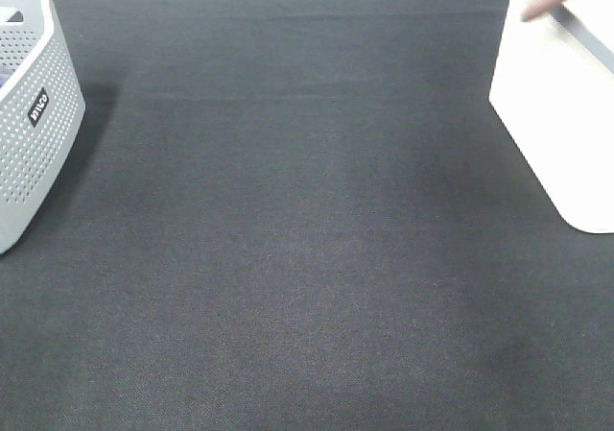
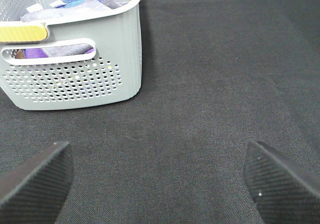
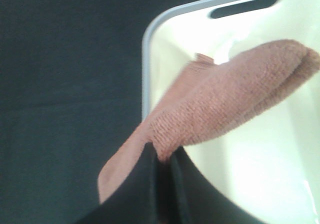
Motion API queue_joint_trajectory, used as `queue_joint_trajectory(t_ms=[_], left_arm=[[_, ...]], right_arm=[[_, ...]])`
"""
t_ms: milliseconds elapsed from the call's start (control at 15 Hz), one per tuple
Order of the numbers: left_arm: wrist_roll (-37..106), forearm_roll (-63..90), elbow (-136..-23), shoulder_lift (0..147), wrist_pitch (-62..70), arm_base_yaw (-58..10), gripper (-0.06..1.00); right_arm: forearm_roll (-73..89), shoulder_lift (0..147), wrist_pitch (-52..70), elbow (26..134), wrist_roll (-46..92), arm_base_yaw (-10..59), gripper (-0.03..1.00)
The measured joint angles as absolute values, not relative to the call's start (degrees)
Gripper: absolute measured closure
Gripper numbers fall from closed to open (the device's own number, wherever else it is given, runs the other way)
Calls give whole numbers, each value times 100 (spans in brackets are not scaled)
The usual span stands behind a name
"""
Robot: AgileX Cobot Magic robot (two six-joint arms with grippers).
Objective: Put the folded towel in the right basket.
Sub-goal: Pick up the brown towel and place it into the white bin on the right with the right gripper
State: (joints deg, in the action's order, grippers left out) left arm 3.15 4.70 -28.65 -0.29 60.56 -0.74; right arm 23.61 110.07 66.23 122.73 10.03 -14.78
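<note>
One edge-pinch in my clamped right tool point(image 3: 162, 156) is holding the folded towel point(image 3: 225, 99) over the right basket point(image 3: 270, 184), drooping soft & light, while my left tool point(image 2: 160, 179) is idling wide apart.

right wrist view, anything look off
The rust-brown folded microfibre towel, pinched by one edge in the fingers of the right gripper, hangs over the rim of the white smooth plastic basket, part of it outside.
</note>
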Motion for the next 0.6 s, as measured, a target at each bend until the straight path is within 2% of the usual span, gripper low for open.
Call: queue_joint_trajectory(t_ms=[467, 600], left_arm=[[315, 470, -2865, -29, 6056, -74, 7], [315, 470, -2865, -29, 6056, -74, 7]], right_arm=[[1255, 11597, 6618, 12273, 630, -1507, 96], [957, 11837, 6618, 12273, 338, -1507, 92]])
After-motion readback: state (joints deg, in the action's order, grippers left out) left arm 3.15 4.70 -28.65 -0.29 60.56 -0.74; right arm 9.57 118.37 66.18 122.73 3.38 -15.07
